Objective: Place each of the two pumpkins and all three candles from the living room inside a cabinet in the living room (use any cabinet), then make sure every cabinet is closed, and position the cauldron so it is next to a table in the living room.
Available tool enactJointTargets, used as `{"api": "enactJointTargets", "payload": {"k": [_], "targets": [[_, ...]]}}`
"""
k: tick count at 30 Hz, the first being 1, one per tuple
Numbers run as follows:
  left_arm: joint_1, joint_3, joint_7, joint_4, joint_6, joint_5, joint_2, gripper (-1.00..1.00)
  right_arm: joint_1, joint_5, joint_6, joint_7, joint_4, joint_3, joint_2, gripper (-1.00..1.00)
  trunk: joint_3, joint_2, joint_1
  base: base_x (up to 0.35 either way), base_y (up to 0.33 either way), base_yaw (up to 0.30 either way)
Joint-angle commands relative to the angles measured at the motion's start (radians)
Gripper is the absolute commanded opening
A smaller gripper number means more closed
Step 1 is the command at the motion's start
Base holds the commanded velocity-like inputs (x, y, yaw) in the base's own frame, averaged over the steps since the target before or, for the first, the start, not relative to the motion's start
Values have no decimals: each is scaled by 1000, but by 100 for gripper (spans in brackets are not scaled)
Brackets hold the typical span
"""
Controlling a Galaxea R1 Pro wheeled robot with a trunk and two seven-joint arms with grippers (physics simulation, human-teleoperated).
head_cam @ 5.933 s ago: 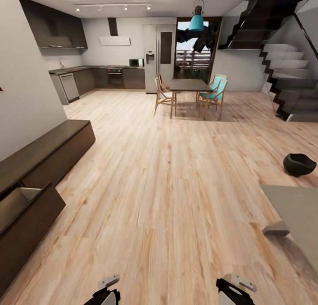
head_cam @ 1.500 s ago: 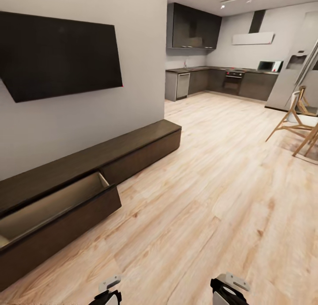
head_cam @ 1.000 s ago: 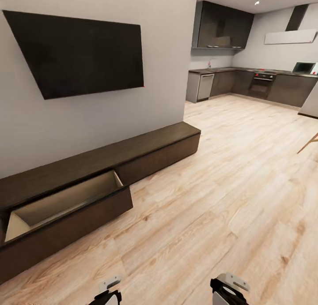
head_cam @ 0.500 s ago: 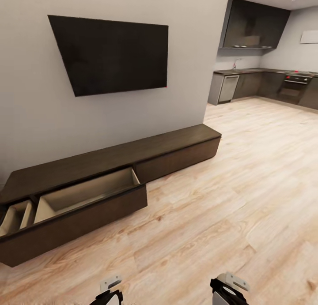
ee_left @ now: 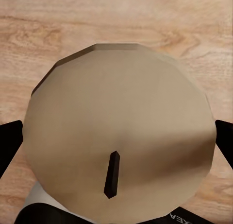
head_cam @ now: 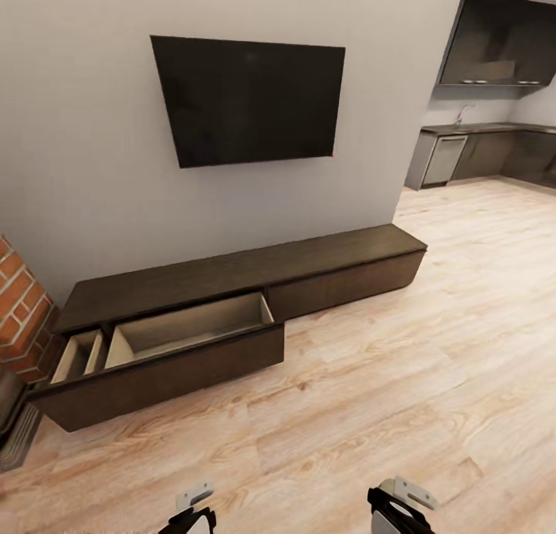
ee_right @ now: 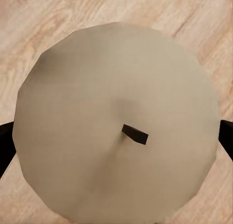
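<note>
Panning left since the earlier frame, the head camera now frames the long dark-brown wooden cabinet (head_cam: pixel 232 279), drawer open, under a black wall screen (head_cam: pixel 251 97). Left tool (ee_left: pixel 116 136) clamps a tan candle (ee_left: pixel 121 112); right tool (ee_right: pixel 116 131) clamps another tan candle (ee_right: pixel 111 88).

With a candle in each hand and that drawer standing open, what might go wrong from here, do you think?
1. The open drawer juts into the floor; driving closer might bump its front.
2. Each candle fills its wrist view, so aiming the drop could be partly blind.
3. The drawer looks shallow; a released candle might topple or roll.
</note>
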Motion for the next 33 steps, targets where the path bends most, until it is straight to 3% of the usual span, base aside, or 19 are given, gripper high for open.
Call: {"api": "enactJointTargets", "payload": {"k": [1, 10, 25, 27, 30, 32, 33], "targets": [[-1, -9, 7, -2, 6, 2, 1, -100, 0, -13, -9, 5, 0, 8, 0, -100, -1, 0, 0, 181, -48, 289], [0, -9, 7, -2, 6, 4, 0, -100, 0, -13, -9, 5, 0, 8, 0, -100, -1, 0, 0, 237, -95, 289], [-1, -11, 10, -13, 20, 0, 7, -100, 0, -9, 1, 6, -13, 13, 9, -100, -1, 0, 0, 11, -5, 289], [-1, -35, 15, -17, 27, -2, 7, -100, 0, -5, 5, 5, -20, 40, 8, -100, -1, 0, 0, 0, 0, 217], [-2, -124, 17, -59, 81, 1, 9, -100, 0, 2, 56, -13, -80, 121, 7, -100, -1, 0, 0, 0, 0, 69], [-2, -148, 18, -155, 183, 3, 21, -100, 1, 3, 127, -73, -160, 153, 7, -100, -1, 0, 0, 0, 0, 19], [-2, -153, 18, -220, 256, 6, 40, -100, 3, 4, 159, -125, -211, 162, 7, -100, -1, 0, 0, 0, 0, 10]]}}
